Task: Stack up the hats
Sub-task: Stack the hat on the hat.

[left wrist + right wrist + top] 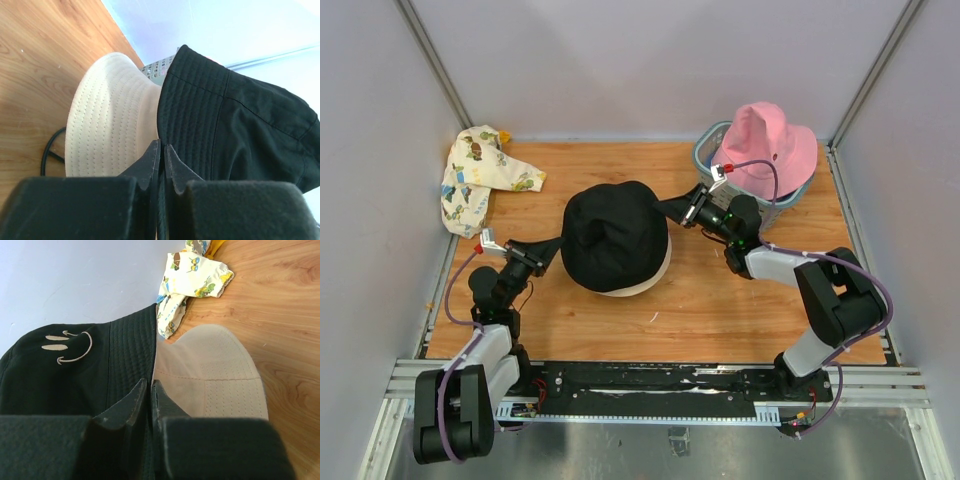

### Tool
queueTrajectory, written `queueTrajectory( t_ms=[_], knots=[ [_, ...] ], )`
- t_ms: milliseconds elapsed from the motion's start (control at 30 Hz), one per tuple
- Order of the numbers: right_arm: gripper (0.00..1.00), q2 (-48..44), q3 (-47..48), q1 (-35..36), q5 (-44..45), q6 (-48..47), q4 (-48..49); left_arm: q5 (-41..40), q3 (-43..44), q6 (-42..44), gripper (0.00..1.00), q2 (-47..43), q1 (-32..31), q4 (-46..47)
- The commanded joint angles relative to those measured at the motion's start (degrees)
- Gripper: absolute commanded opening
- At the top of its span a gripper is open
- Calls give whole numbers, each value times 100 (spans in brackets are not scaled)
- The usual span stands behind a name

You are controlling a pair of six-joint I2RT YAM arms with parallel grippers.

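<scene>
I see the black hat (615,235) draped over the cream hat (645,283) at table centre. My left gripper (552,248) pinches its brim at 8 o'clock and my right gripper (670,208) at 2 o'clock, both jaws nearly closed on fabric. The pink hat (770,145) sits at 1 o'clock.

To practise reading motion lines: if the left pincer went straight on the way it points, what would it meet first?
The black fabric bucket hat: the left pincer is shut on its brim, so it would likely push into the crown.
</scene>
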Motion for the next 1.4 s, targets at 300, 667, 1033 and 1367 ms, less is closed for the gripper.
queueTrajectory(
  t_ms=[300, 667, 1033, 1367],
  knots=[
    [3, -490, 85, 171, 390, -653, -983, -210, -39, 135, 0, -533, 27, -528],
    [1, -746, 383, 331, 819, -1406, -2297, -943, 289, 829, 0, -1201, 23, -2458],
    [1, -607, 527, 382, 1284, -1727, -2935, -999, 535, 1228, 0, -839, 29, -2790],
    [1, -457, 635, 409, 1983, -1960, -3637, -980, 752, 1479, 1, -661, 26, -2903]
  ],
)
